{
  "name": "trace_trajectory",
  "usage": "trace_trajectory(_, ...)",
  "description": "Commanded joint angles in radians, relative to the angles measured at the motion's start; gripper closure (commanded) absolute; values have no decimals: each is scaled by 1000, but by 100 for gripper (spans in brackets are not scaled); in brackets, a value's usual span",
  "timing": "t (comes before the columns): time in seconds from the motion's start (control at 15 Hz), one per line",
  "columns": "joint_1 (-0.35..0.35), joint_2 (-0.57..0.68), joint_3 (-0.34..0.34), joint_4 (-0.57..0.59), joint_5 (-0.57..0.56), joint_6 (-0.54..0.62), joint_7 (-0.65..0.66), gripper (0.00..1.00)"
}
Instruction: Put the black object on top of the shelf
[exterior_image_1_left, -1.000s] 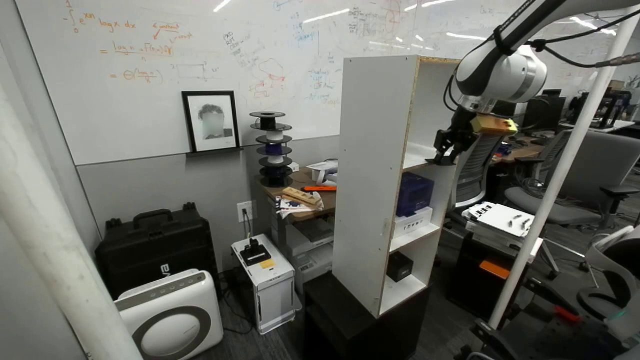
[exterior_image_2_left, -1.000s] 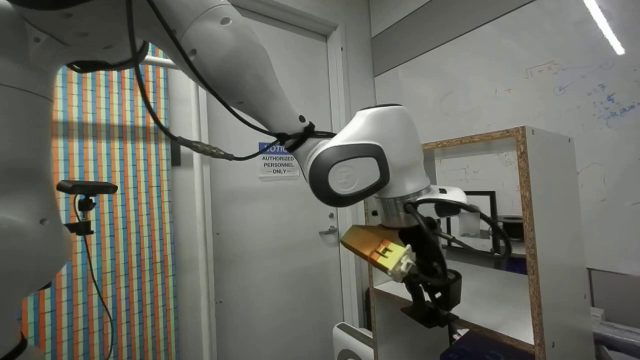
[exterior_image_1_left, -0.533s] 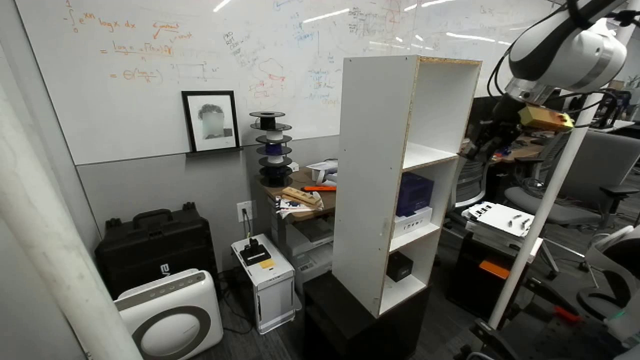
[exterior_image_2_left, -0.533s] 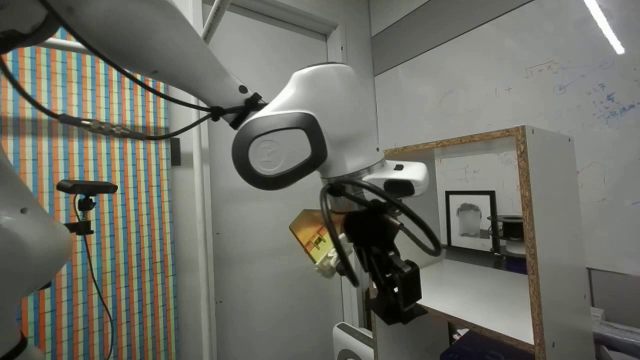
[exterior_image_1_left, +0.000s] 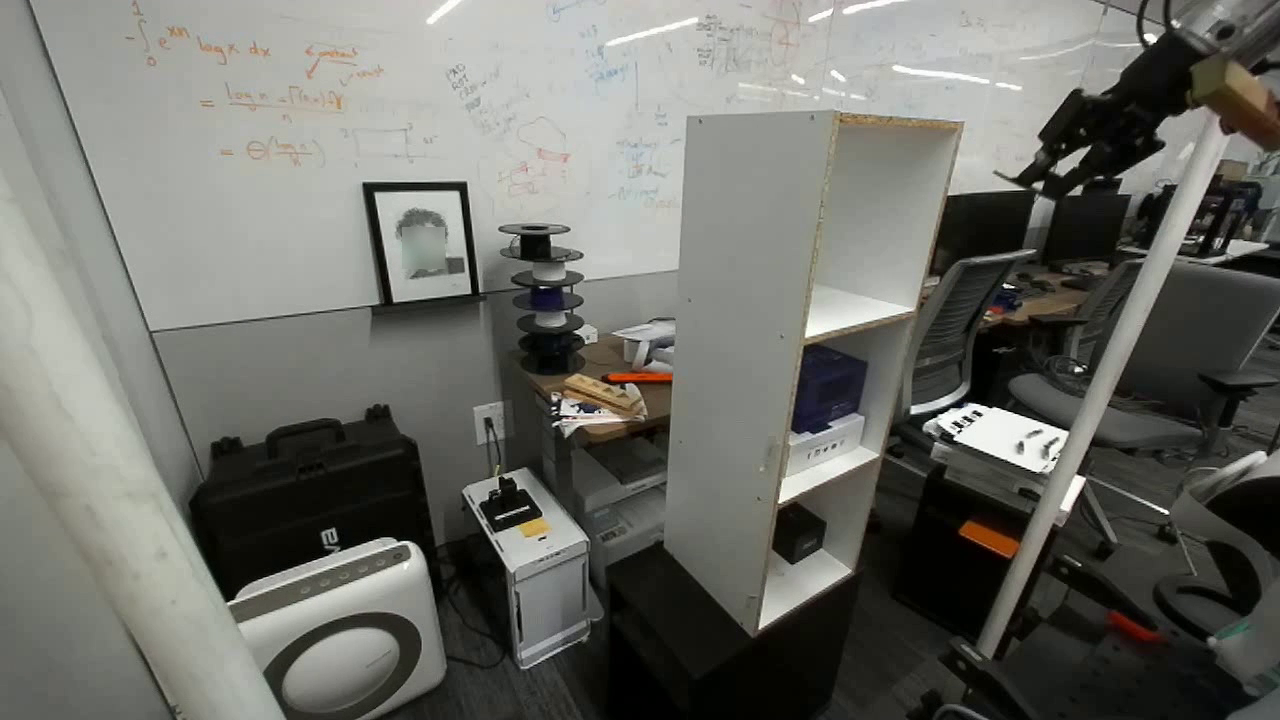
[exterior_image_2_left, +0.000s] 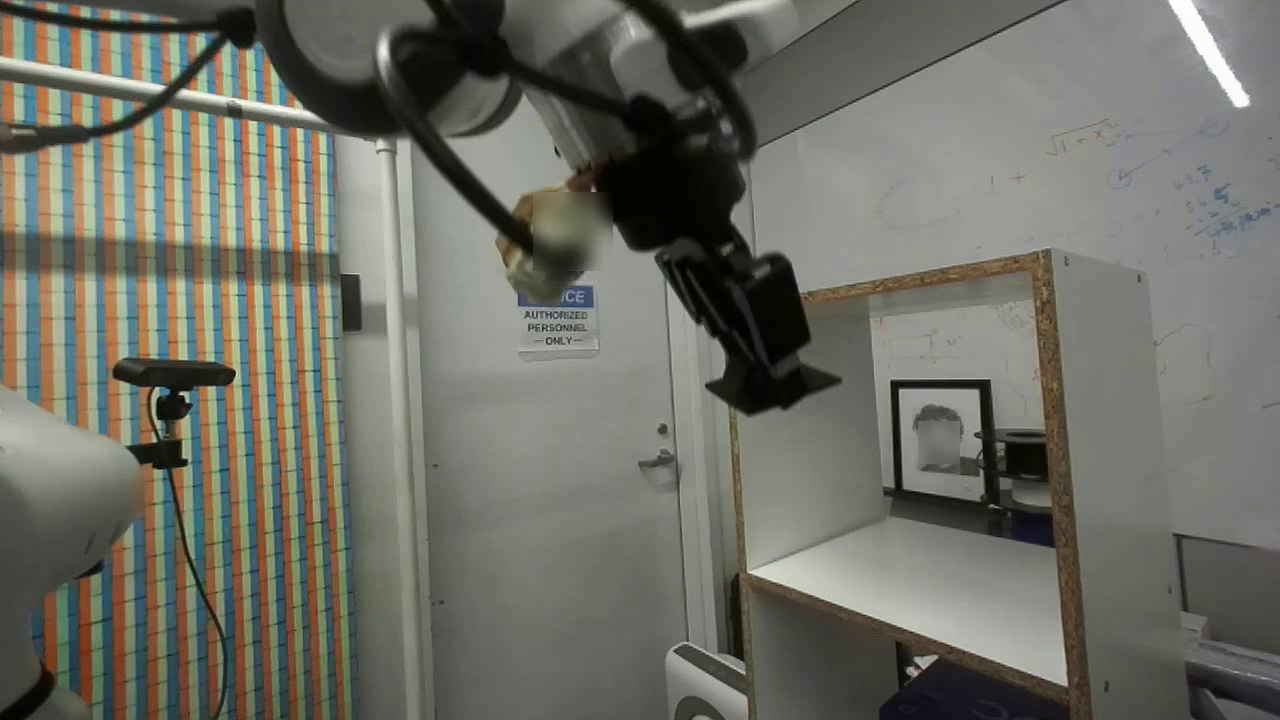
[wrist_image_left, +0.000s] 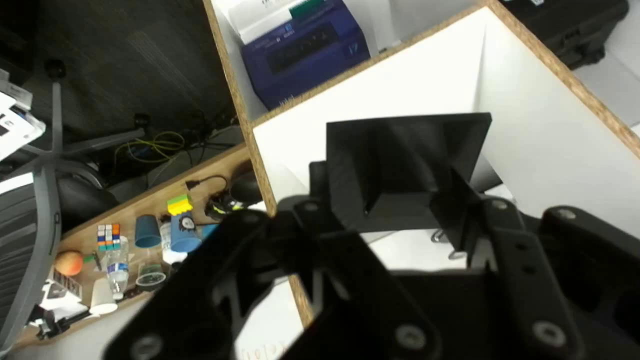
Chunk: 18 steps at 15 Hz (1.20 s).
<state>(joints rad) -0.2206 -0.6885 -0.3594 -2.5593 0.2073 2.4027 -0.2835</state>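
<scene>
The black object, a thin flat plate with upright walls, is in the jaws of my gripper (wrist_image_left: 390, 200) in the wrist view, where the black object (wrist_image_left: 410, 150) spans both fingers. In the exterior views my gripper (exterior_image_1_left: 1075, 150) (exterior_image_2_left: 755, 320) hangs in the air, tilted, with the object (exterior_image_1_left: 1018, 181) (exterior_image_2_left: 773, 390) at its tips. The tall white shelf (exterior_image_1_left: 745, 330) (exterior_image_2_left: 1115, 470) stands apart from it; the object is in front of its open side, level with the top compartment. The shelf's inner wall (wrist_image_left: 540, 90) shows in the wrist view. Finger contact is partly dark.
A dark-blue box (exterior_image_1_left: 830, 388) (wrist_image_left: 305, 55) sits on a white box (exterior_image_1_left: 825, 443) in the middle compartment. A small black box (exterior_image_1_left: 798, 532) lies in the bottom one. A white pole (exterior_image_1_left: 1110, 370) and office chairs (exterior_image_1_left: 960, 330) stand beside the shelf. A desk (wrist_image_left: 200, 175) holds clutter.
My arm first backed away from the shelf's front, then rose. The gripper now tilts more and is clearly higher, still with the black object. The shelf and its contents have not moved.
</scene>
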Motion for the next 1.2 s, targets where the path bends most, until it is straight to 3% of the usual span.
trace_trajectory(0.0, 51, -8, -40, 175, 59, -112, 48, 73)
trace_trajectory(0.47, 197, 291, -126, 525, 294, -133, 110, 73)
trace_trajectory(0.6, 211, 400, -137, 630, 363, -152, 120, 73)
trace_trajectory(0.93, 141, 651, -97, 875, 477, -284, 169, 73)
trace_trajectory(1.13, 81, 747, -44, 970, 483, -345, 203, 73)
